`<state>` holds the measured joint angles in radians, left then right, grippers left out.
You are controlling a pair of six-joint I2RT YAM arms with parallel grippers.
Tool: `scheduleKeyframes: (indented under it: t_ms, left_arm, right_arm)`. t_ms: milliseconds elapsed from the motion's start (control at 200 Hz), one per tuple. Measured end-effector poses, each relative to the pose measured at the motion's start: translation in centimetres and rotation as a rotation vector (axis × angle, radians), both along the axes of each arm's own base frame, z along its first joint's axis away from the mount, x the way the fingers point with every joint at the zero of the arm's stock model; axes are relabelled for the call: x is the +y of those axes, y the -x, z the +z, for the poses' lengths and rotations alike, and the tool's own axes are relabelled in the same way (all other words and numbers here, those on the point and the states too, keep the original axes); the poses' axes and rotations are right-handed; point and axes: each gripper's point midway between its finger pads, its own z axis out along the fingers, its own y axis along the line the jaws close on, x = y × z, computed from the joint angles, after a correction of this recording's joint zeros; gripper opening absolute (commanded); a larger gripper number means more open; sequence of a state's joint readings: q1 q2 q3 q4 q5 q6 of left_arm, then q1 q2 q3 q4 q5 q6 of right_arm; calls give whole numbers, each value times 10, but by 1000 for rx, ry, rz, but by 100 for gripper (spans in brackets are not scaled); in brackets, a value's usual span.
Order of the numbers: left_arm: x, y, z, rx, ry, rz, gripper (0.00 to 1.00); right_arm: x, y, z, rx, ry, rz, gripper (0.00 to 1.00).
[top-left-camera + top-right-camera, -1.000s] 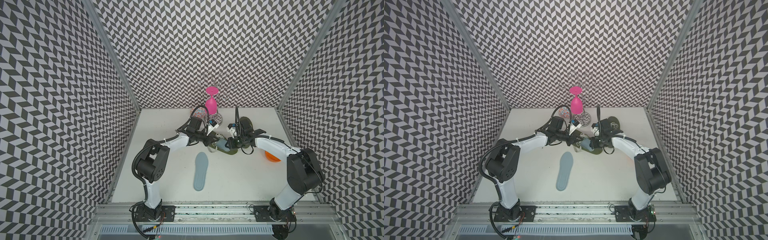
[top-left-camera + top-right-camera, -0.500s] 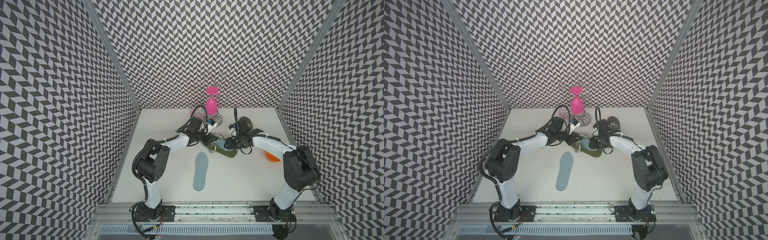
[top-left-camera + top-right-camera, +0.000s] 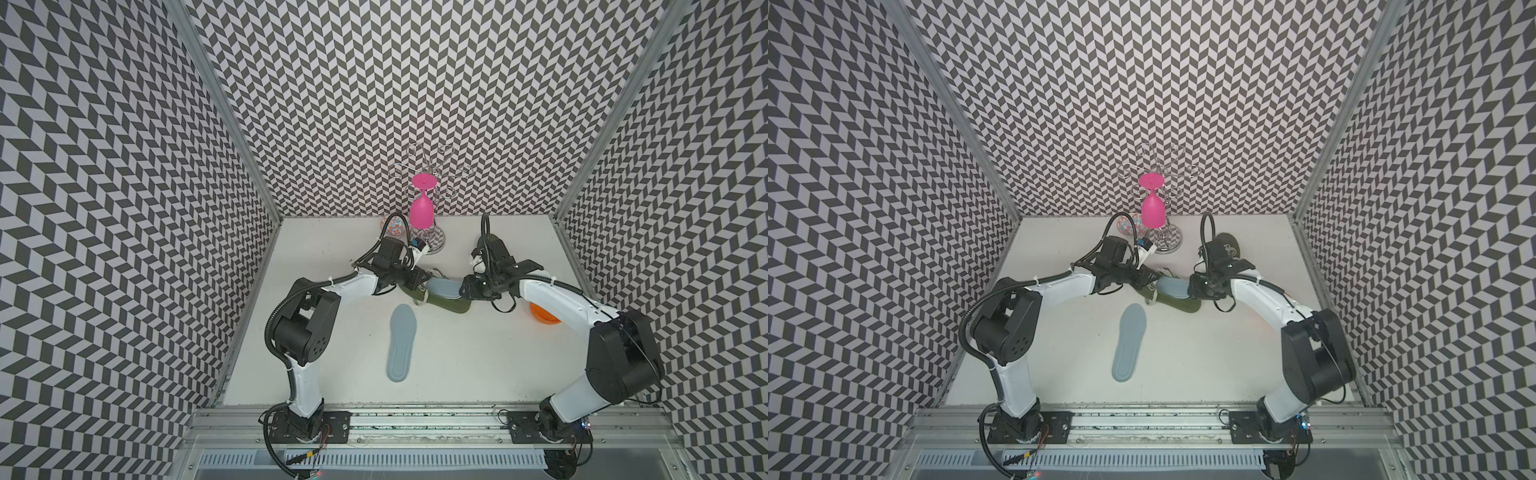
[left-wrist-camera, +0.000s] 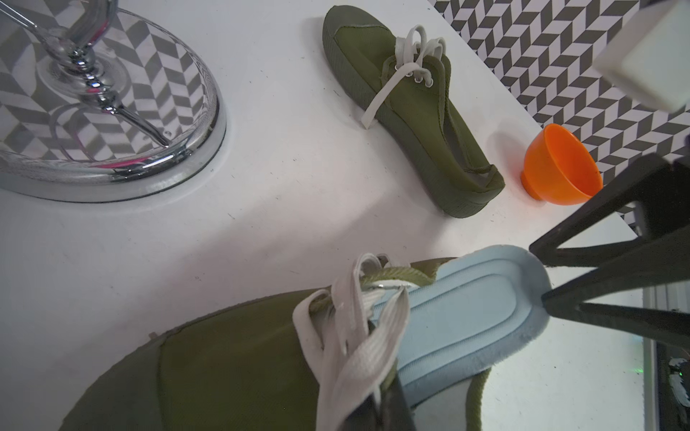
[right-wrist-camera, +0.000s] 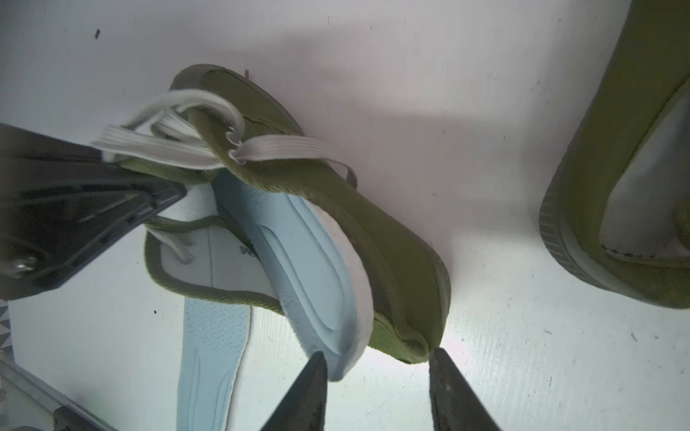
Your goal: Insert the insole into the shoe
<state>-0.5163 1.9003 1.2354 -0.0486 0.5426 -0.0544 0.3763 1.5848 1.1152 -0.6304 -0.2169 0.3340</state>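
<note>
**Colours and patterns, as seen from the floor**

- Walls point(image 3: 374, 83): black-and-white chevron on all three sides.
- Table point(image 3: 478, 365): plain white.
- Shoe point(image 3: 446, 305): olive green canvas with a pale grey lining.
- Laces point(image 4: 354, 336): off-white, ribbed.
- Insole point(image 3: 444, 286): pale blue, embossed with nested curved lines, whiter at the rim.
- Spare insole point(image 3: 401, 343): grey-blue, with fine dots toward one end.
- Other shoe point(image 4: 410, 112): the same olive, with white laces.
- Wine glass point(image 3: 422, 210): solid hot pink.
- Rack point(image 4: 112, 112): chrome, mirroring the chevrons and a pink streak.
- Cup point(image 4: 560, 168): bright orange.
- Small bowl point(image 3: 1127, 224): blue and orange-red motif, too small for me to read.
- Arms point(image 3: 552, 297): white shells with black joints.
</note>
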Motion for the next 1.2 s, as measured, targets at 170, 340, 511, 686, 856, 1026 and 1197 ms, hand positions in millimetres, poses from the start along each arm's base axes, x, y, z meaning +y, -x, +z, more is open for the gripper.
scheduleKeyframes:
  t_ms: [170, 340, 511, 686, 856, 1026, 1197]
  left_arm:
    - [0, 0, 0, -1, 1, 0, 0]
    - [0, 1, -1, -1, 0, 0, 0]
    - [1, 0, -1, -7, -2, 0, 0]
    - [1, 0, -1, -9, -5, 3, 0]
    - [2, -1, -1, -10, -9, 12, 0]
    - [2, -2, -2, -4, -9, 21, 0]
    - [-1, 1, -1, 4, -6, 20, 0]
  right_arm:
    - [7, -5, -7, 16, -34, -5, 37]
    - [12, -11, -4, 7, -60, -15, 37]
    - [15, -22, 4, -16, -68, -29, 32]
    - [18, -29, 9, -30, -78, -25, 19]
    - [21, -26, 1, -5, -89, -17, 15]
    - [23, -19, -9, 23, -111, -20, 11]
    - [32, -15, -9, 25, -107, -21, 9]
